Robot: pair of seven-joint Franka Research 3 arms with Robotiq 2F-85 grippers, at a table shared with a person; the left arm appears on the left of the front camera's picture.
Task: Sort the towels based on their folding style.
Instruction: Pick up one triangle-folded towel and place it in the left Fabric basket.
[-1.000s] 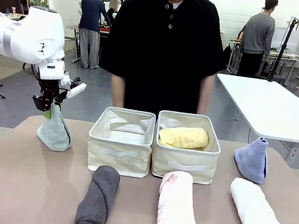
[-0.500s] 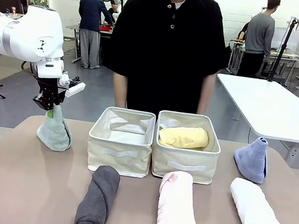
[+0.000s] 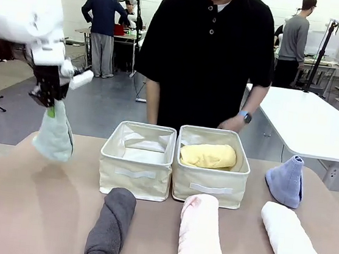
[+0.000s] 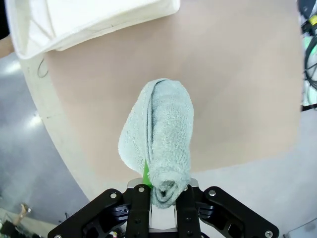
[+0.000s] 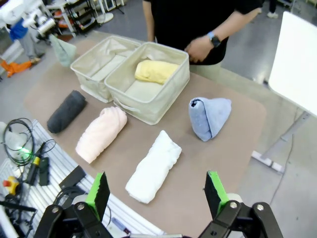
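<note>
Wrist: left claw (image 4: 163, 192) grips green cone (image 4: 158, 134) by tip | front: cone airborne | right claw (image 5: 156, 191) wide, empty

The left arm (image 3: 20, 12) is motion-blurred (its fingers (image 3: 51, 112) too smeared to separate).

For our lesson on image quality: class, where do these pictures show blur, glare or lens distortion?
Front view: the left arm and pale green towel are smeared, the cream bins sharp. Left wrist view: bright glare on the floor. Right wrist view: sharp, evenly lit.
</note>
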